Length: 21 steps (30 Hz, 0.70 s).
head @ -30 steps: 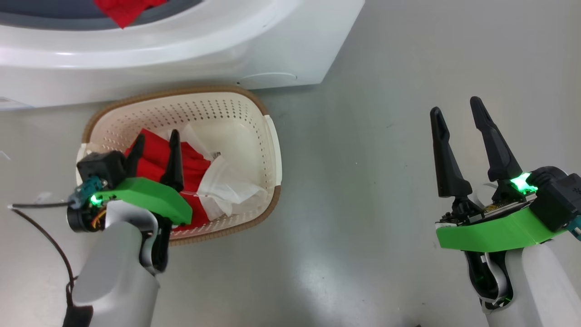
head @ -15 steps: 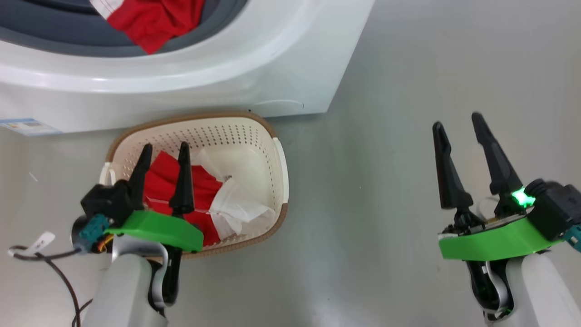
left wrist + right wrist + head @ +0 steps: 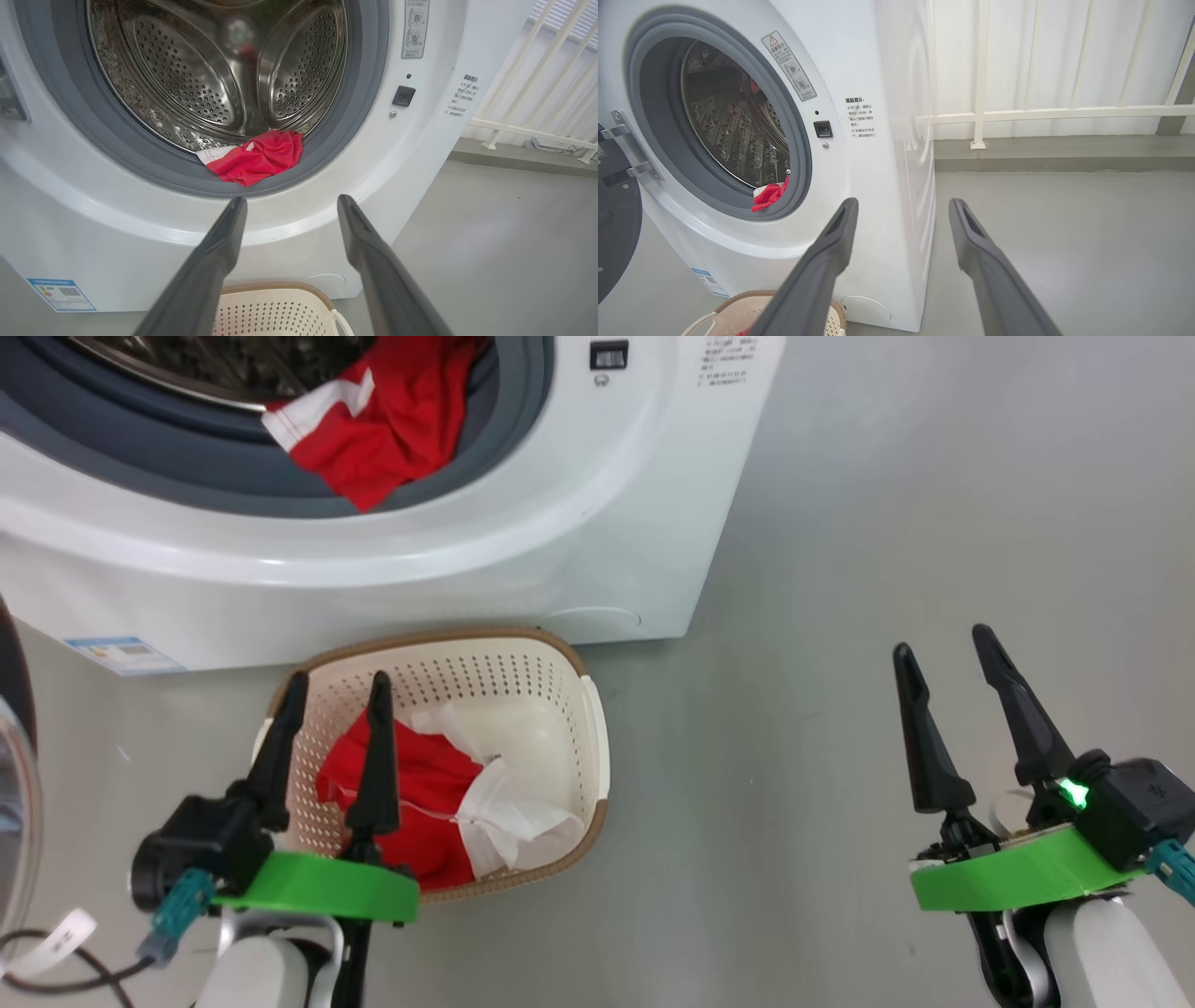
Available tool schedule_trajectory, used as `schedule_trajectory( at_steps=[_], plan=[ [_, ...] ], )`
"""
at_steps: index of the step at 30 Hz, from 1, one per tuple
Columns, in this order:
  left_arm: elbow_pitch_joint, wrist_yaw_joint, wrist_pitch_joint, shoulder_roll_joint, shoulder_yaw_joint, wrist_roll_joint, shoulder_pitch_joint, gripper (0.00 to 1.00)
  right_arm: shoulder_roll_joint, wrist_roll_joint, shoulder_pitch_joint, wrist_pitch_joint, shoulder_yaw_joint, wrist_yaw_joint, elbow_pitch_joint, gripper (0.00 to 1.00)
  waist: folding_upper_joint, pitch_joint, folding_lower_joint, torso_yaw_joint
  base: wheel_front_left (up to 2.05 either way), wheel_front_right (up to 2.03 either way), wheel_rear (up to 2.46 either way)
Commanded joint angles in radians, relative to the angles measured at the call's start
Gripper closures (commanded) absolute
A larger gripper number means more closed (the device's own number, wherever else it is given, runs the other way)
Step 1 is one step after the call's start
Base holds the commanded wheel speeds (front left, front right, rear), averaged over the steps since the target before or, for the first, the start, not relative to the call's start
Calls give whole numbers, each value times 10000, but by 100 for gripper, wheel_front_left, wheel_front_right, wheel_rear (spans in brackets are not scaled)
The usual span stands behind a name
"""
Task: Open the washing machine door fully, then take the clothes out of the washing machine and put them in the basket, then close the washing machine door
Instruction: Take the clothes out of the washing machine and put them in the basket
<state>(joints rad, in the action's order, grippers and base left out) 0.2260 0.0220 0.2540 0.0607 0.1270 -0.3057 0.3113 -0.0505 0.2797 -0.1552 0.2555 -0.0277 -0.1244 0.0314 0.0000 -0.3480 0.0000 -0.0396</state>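
Fingers (image 3: 378, 765) spread wide and empty on left gripper (image 3: 338, 679) and right gripper (image 3: 940, 640). Door (image 3: 11, 775) open, left edge. One red garment (image 3: 420, 803) lies in basket (image 3: 485, 677), lower left; second garment (image 3: 392, 420) at washing machine (image 3: 597, 523) mouth, top. Judged roughly halfway: that garment and door closing remain.

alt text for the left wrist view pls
A red garment with a white edge lies draped over the grey ring at the mouth of the washing machine, steel drum behind it. The left gripper, open and holding nothing, points toward it from below, with the basket rim at the bottom edge.
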Motion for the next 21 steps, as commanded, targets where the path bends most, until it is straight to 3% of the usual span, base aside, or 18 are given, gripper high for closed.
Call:
schedule_trajectory(
  at_steps=[1,21],
  plan=[
    [-473,99,78,263,-369,187,-244,0,3,-126,173,63,-101,-63,-233,0,0,280,0,42,0,0,0],
    [-2096,472,78,146,-1086,836,-2246,0,3,-398,1376,63,471,-63,-489,0,0,1560,0,-192,0,0,0]
  ],
)
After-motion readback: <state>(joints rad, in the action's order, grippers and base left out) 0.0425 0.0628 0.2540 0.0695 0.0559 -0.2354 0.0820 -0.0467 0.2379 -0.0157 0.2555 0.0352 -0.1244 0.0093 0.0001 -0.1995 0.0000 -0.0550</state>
